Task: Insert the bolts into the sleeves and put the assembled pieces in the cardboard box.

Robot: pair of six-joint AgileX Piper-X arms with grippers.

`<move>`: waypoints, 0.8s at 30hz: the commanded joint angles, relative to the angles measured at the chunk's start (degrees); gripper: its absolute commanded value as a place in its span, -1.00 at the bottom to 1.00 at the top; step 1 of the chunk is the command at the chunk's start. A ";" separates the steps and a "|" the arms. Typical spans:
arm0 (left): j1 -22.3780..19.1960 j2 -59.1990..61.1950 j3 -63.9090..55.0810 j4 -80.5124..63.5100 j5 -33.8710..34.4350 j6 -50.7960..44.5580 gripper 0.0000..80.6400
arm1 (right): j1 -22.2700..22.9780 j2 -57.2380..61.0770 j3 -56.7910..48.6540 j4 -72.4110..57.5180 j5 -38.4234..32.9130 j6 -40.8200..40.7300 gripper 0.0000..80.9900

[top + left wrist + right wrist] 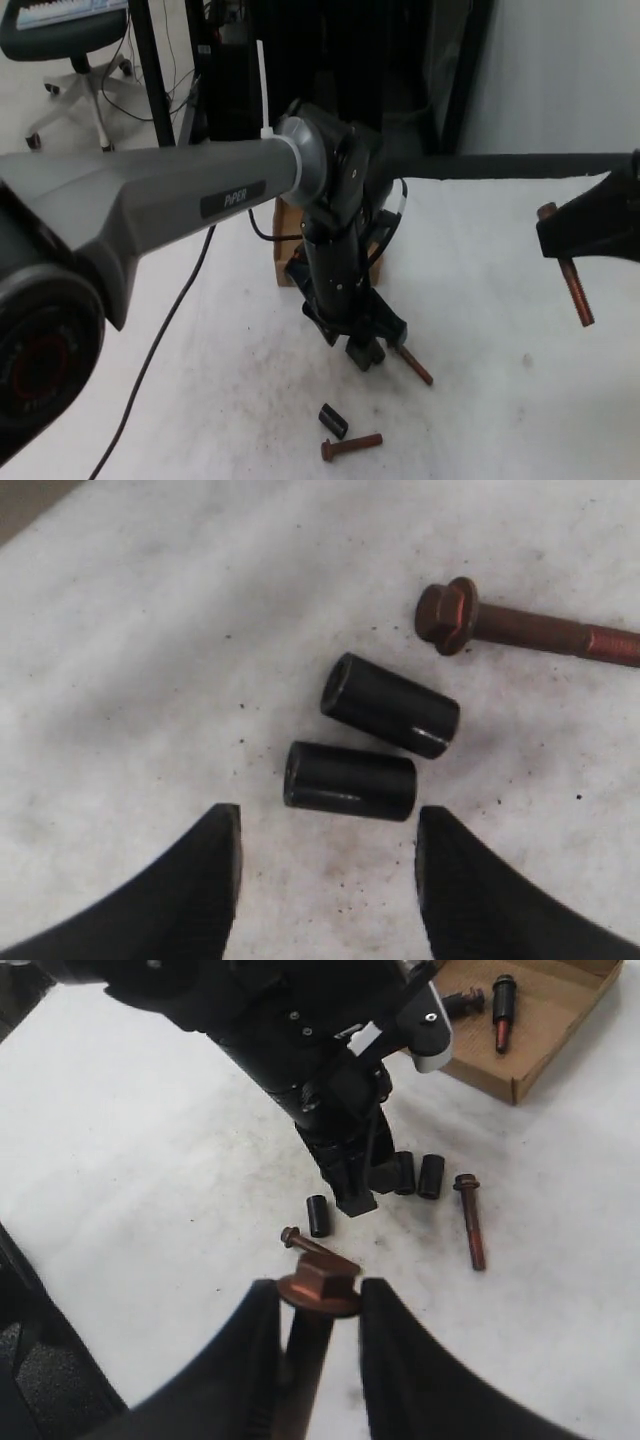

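Note:
My left gripper [328,865] hangs open just above the white bench, its fingers [205,880] straddling the spot beside two black sleeves [350,780] [390,705] that lie side by side. A copper bolt [520,628] lies just past them. The high view shows this gripper [365,352] pointing down at mid-bench. My right gripper [318,1310] is raised at the right, shut on another copper bolt [318,1282] just below its hex head; the shank hangs down [575,280]. A third sleeve [333,420] and a bolt [350,445] lie nearer the front.
The cardboard box [530,1055] stands behind the left arm and holds two assembled pieces [500,1005]. The left arm's grey link [150,215] crosses the left half of the bench, with a black cable [165,340] trailing under it. An office chair [70,60] stands beyond the bench.

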 commanded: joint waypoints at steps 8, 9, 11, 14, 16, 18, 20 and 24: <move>-2.19 0.35 -0.34 -2.99 2.81 -0.01 0.24 | -0.22 -1.61 -0.13 -4.90 -1.54 2.25 -0.98; -2.28 0.60 -0.34 -2.57 2.81 -0.01 0.24 | -0.22 -1.61 -0.13 -4.90 -1.54 2.25 -0.98; -2.23 1.04 -0.34 -1.64 2.61 -0.01 0.24 | -0.22 -1.61 -0.13 -4.90 -1.54 2.25 -0.98; -2.23 1.46 -0.34 -0.64 1.80 -0.01 0.24 | -0.22 -1.61 -0.13 -4.90 -1.54 2.25 -0.98; -2.23 1.44 -0.34 -0.46 0.55 0.24 0.24 | -0.22 -1.61 -0.13 -4.90 -1.54 2.25 -0.98; -1.99 1.44 -0.34 -0.46 0.13 0.43 0.24 | -0.22 -1.61 -0.13 -4.90 -1.54 2.25 -0.98; -1.86 1.44 -0.34 -0.46 -0.34 0.41 0.22 | -0.22 -1.61 -0.13 -4.90 -1.54 2.25 -0.98; -1.43 1.44 -0.34 -0.46 -2.26 1.26 0.19 | -0.22 -1.61 -0.13 -4.63 -1.54 2.25 -0.98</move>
